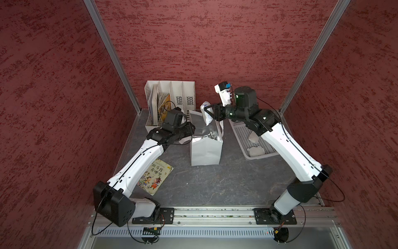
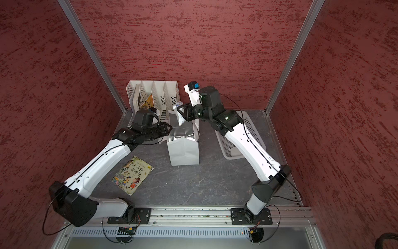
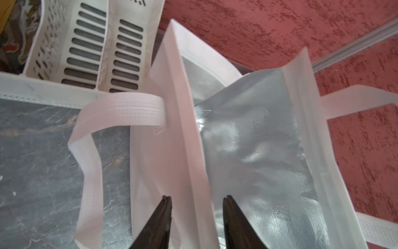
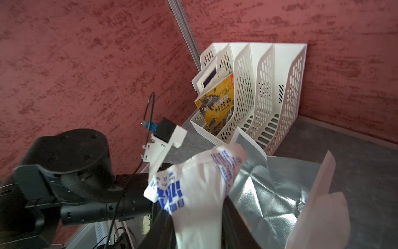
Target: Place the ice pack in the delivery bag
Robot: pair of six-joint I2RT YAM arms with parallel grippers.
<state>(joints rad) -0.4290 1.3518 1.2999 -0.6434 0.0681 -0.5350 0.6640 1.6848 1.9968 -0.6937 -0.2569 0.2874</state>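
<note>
Over open delivery bag, ice pack tight in right pincer; left pincer half-open astride rim.

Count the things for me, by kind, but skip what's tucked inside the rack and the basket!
delivery bag: 1
ice pack: 1
file rack: 1
basket: 1
book lying flat on the table: 1
Total: 5
</note>
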